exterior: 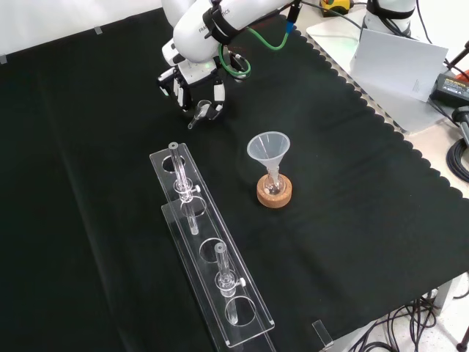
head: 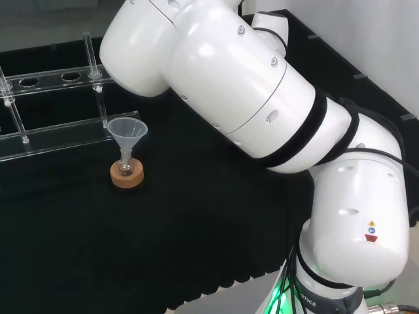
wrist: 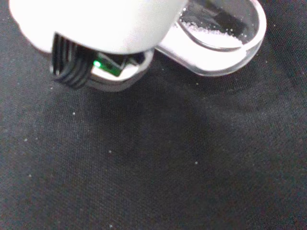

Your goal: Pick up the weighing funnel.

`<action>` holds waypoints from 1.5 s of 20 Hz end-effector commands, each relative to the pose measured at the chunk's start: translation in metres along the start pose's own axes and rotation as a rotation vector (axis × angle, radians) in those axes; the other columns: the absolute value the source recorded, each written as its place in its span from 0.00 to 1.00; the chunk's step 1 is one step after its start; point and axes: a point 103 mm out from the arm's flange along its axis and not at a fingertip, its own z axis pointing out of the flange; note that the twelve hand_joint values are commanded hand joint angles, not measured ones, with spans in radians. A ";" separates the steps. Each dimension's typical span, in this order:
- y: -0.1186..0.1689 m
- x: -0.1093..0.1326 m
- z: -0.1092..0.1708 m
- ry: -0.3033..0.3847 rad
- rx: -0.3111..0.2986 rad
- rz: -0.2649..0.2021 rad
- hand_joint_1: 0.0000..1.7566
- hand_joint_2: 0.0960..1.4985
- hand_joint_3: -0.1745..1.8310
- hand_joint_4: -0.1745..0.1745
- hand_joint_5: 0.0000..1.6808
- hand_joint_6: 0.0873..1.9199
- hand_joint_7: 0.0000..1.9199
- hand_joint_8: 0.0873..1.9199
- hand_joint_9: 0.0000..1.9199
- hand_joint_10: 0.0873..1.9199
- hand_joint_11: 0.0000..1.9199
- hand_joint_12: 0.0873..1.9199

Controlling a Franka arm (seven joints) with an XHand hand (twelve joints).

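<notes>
In the front view the black and white hand hangs at the top of the cloth with its fingers pointing down. They are curled round a small clear piece, the weighing funnel, whose short stem sticks out below left. In the wrist view the weighing funnel shows close up beside a blurred white part of the hand. White powder lies in its scoop, and black cloth is beneath it. In the head view the arm's white links stand in front of that spot.
The big funnel stands mouth up in a small flask on a cork ring, right of and nearer than the hand. A clear rack with upright tubes runs down the front view's middle. The cloth's scalloped edge is on the right.
</notes>
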 end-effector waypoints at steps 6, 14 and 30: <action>0.004 -0.003 0.003 0.000 0.004 0.025 0.63 0.20 0.43 1.00 0.72 0.23 0.80 0.04 0.62 0.11 0.07 0.78; 0.002 -0.001 0.004 -0.008 -0.005 0.038 0.64 0.20 0.43 1.00 0.70 0.22 0.85 0.02 0.65 0.10 0.09 0.77; -0.004 -0.003 -0.001 -0.014 -0.042 0.042 0.66 0.24 0.43 1.00 0.79 0.18 0.90 0.00 0.67 0.08 0.10 0.77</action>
